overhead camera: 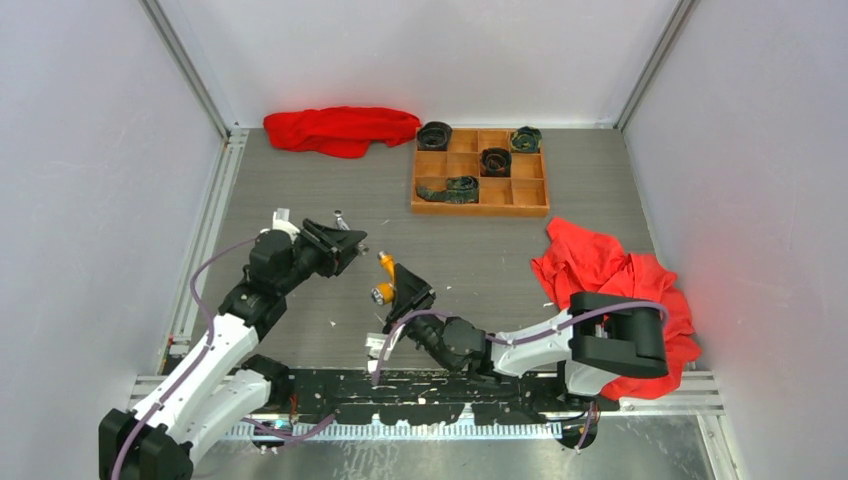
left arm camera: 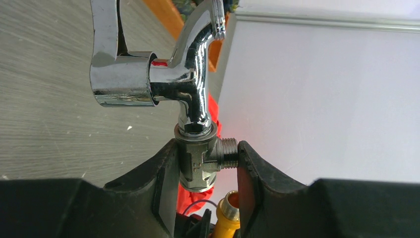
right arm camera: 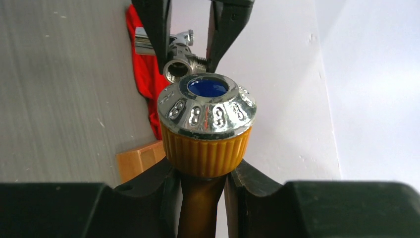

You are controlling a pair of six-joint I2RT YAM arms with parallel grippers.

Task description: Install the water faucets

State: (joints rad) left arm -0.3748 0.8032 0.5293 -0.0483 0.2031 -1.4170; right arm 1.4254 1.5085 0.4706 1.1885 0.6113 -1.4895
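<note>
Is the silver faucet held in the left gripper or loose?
Held: left gripper fingers pinch the silver faucet at its threaded base from both sides.

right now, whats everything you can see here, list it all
silver faucet: one, shiny chrome, held above the table, left of centre
orange-yellow faucet: one, chrome-topped knob, held near centre
wooden tray: one, brown, far side
dark rolls: four, black-green, in the tray's compartments
red cloths: two, one far left, one near right by the right arm
table: one, grey
arms: two, white and black, near edge
left tool: one, black, shut on the silver faucet
right tool: one, black, shut on the orange-yellow faucet
</note>
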